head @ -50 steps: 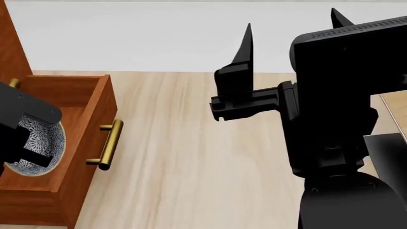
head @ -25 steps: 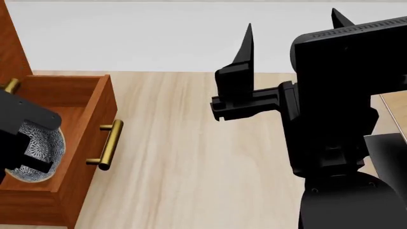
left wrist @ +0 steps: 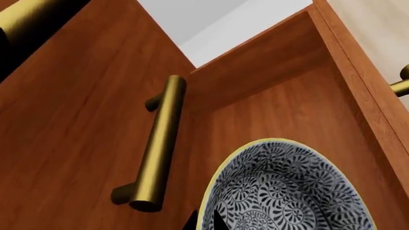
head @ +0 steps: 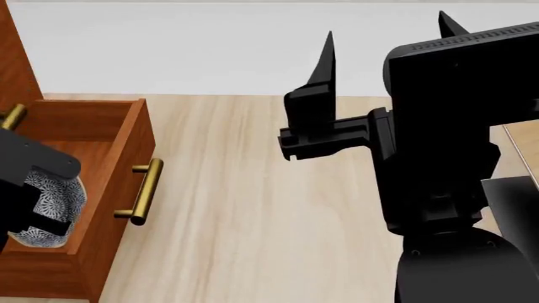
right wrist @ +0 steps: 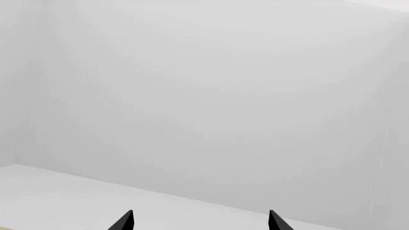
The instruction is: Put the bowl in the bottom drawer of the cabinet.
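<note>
Over the last second the bowl point(head: 52, 205) sank a little lower in the head view and more of it slid behind the left gripper point(head: 34, 208), so less of the blue-grey pattern showed than before. The brass handle stub point(head: 12, 117) on the cabinet point(head: 15, 57) just above the drawer showed more fully. Judged from that, the left arm was carrying the bowl down and further back inside the bottom drawer point(head: 101, 189), so the placing was nearly done; release not yet seen.

The bowl sat inside the drawer's walls, behind the drawer front with its brass bar handle point(head: 143, 189), close to the cabinet face. In the left wrist view the bowl point(left wrist: 288, 191) filled the lower part, with the drawer floor point(left wrist: 275, 115) behind it and an upper drawer handle point(left wrist: 156, 143) beside it. Whether the bowl touched the floor could not be told.

Left claw: both fingertips showed at the bowl's rim; it seemed to hold the bowl, but how tight could not be told.

Well away from the drawer, over the floor point(head: 252, 189), the right gripper point(head: 383, 44) stayed put, raised, its two pointed fingers spread wide apart, nothing between them. The right wrist view showed both tips against a blank wall.
</note>
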Controlling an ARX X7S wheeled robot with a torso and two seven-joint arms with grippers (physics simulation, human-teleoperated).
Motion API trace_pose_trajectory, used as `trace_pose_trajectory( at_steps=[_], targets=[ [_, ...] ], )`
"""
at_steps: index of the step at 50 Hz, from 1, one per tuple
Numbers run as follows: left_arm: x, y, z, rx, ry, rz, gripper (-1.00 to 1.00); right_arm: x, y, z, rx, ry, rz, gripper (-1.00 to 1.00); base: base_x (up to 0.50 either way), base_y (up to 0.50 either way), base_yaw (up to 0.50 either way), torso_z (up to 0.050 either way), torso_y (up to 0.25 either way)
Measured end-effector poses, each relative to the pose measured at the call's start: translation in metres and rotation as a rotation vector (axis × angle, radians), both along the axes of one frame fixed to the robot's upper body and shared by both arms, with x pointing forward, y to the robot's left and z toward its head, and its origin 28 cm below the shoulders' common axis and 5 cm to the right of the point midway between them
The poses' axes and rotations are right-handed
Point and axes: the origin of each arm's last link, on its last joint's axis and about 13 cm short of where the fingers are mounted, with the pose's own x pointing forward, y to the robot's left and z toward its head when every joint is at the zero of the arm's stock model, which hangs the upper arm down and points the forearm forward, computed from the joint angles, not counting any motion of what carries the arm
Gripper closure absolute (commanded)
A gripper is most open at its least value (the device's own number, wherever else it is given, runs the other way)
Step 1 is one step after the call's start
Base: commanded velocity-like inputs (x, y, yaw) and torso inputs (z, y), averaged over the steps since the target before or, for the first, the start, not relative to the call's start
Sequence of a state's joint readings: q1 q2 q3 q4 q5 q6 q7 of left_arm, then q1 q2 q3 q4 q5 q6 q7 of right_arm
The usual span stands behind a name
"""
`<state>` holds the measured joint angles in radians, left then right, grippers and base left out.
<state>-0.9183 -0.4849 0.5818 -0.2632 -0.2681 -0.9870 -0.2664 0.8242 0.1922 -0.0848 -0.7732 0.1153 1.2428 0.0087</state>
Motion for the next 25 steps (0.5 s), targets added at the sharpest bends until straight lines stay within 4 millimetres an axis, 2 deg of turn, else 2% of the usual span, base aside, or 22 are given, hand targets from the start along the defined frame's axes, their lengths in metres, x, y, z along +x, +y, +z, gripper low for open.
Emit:
trace_pose_trajectory(
  at_steps=[25],
  targets=[
    [0.0010,0.0016,-0.0092,-0.018,0.017,0.005,1.00,-0.0002,0.0002,-0.0001,-0.001,0.000,-0.001,-1.00,0.00,0.00,0.00,0.000,0.000]
  ],
)
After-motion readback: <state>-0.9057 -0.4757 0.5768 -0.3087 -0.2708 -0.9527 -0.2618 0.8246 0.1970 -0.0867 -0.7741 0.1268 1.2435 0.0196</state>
